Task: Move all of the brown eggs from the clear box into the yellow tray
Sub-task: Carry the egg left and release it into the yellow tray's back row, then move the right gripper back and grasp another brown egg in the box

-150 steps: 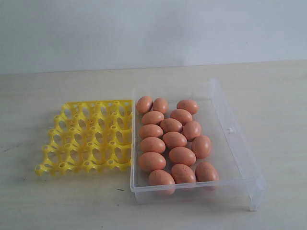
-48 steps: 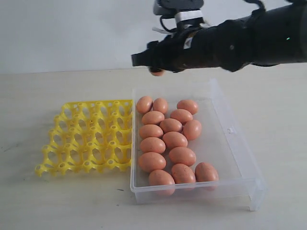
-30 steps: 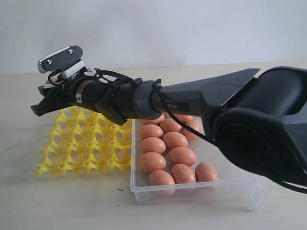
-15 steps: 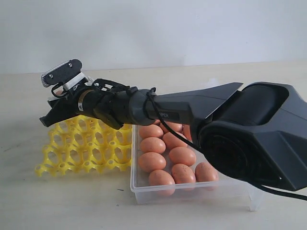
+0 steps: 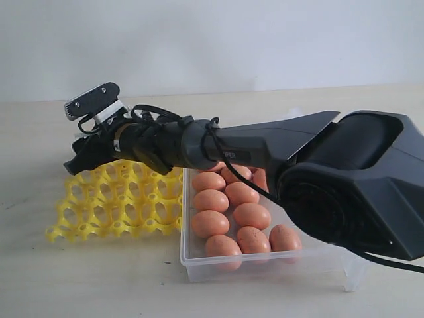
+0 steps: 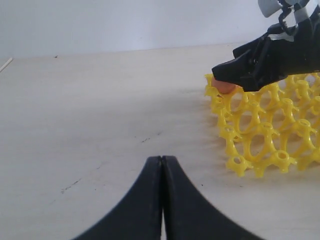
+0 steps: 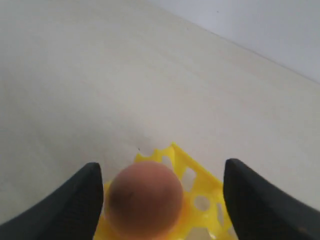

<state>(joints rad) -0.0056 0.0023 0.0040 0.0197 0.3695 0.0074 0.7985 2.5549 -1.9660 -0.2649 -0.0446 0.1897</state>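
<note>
**Floor:** What's in each container?

**Operator:** On my exterior feed the clear box [image 5: 265,266] sits on the worktop [image 5: 66,278] just beside the yellow tray [image 5: 112,205], on its right. I count eight brown eggs [image 5: 211,201] in plain sight in the box, in loose rows toward its left wall. My right arm [image 5: 265,142] crosses over the far end and hides whatever lies there. The tray holds one egg [image 7: 145,197], at its far-left corner.

**Floor:** Which way do they lie?

**Operator:** Those in the box lie on their sides. Their long axes run roughly across the box, left to right on my screen, and a few are slanted. The one in the tray looks almost round from the right wrist camera, so I cannot tell how its long axis stands. The left wrist camera catches only a sliver of it.

**Floor:** And the fingers?

**Operator:** My right fingers [image 5: 78,161] are spread wide on either side of that egg, low over the tray corner. One has a clear gap to the shell. The other is so near that I cannot tell whether it touches. My left fingers [image 6: 152,192] are pressed together tip to tip with nothing between them, over bare worktop and apart from the tray.
</note>
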